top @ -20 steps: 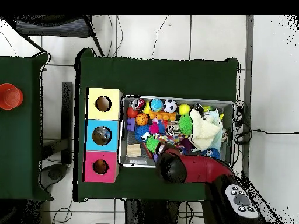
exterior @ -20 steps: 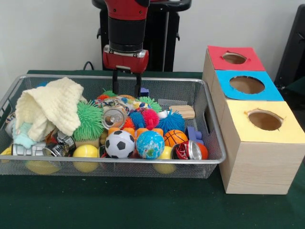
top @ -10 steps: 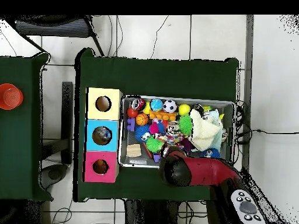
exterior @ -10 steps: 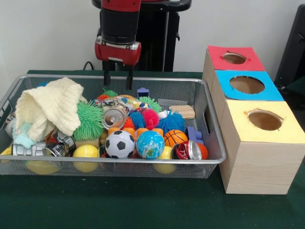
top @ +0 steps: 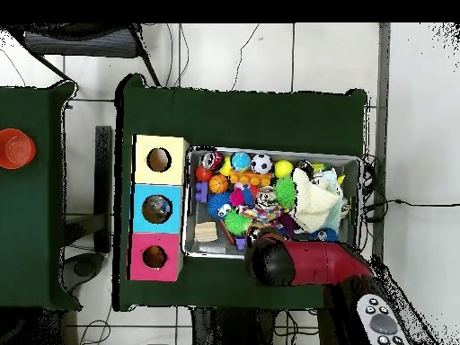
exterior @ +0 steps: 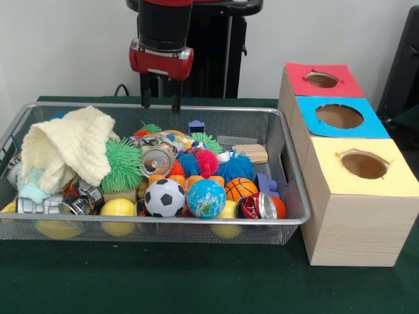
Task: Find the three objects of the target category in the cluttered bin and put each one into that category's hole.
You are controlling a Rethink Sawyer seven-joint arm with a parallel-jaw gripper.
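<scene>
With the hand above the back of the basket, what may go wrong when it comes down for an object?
1. The bin is tightly packed. The open hand may catch two spiky balls at once, since they touch each other.
2. The cream cloth covers part of the pile, so target objects under it may be missed.
3. The hand hangs close to the far rim; a straight descent might hit the wire wall.

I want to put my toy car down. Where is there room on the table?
The green table is bare in front of the wire basket and the yellow-topped box. The basket itself is crammed with toys, and the open claw hangs over its far edge.
</scene>
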